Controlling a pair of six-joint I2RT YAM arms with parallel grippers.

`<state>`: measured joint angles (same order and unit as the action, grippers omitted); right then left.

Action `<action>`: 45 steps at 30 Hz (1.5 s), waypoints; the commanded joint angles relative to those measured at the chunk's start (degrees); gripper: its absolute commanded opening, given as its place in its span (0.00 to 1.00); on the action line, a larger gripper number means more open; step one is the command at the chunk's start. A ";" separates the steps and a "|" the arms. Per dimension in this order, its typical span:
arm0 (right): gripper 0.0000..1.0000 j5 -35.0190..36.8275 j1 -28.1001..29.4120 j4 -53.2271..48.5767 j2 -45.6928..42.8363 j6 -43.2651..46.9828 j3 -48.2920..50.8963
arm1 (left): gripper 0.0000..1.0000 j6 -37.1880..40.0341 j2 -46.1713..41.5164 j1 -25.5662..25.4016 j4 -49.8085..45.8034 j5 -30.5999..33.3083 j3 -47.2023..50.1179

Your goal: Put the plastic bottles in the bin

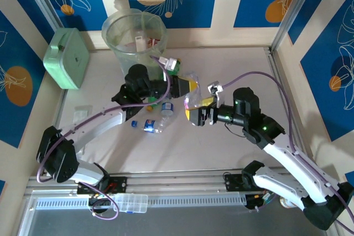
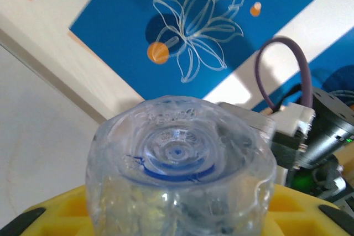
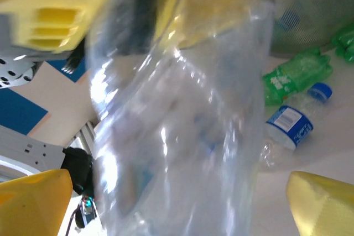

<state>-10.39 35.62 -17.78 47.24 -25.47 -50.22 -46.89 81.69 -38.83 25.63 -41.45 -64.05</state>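
top external view: left tool point(image 1: 188, 85) is clamped on a clear plastic bottle point(image 2: 180, 169), held in the air near the bin point(image 1: 124, 53); right tool point(image 3: 177, 203) stands wide apart around it. back the right tool off first, then carry the bottle over the rim before releasing.

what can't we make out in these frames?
- Bin contents: top view, translucent wall blurs them; count unclear.
- Held bottle label: right wrist, motion blur, cut by top edge.
- Left gripper fingertips: left wrist, bottle base covers them.
- Loose bottles: top view, small; some partly under the left arm.
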 commanded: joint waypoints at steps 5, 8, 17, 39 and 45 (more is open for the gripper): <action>0.99 4.74 -1.13 -4.64 -6.50 1.64 -3.96 | 0.21 2.83 -2.94 9.64 -7.86 5.91 -7.28; 0.99 5.31 -1.64 -4.84 -7.31 1.28 -3.75 | 0.00 2.99 -2.22 13.94 -10.65 8.84 -11.56; 1.00 4.10 -4.12 -4.98 -5.68 0.26 -2.54 | 0.00 6.15 3.61 24.89 -26.28 30.48 -28.03; 1.00 3.05 -2.53 -3.75 3.35 -1.27 -2.28 | 0.00 7.80 39.95 29.16 -53.05 39.89 -73.15; 1.00 2.83 -1.83 -3.42 5.98 -2.56 -3.13 | 0.00 7.95 44.80 28.51 -53.26 30.53 -73.70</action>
<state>-7.66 33.15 -21.91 52.40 -27.11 -52.66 -39.97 123.96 -10.24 -26.04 -4.71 -135.74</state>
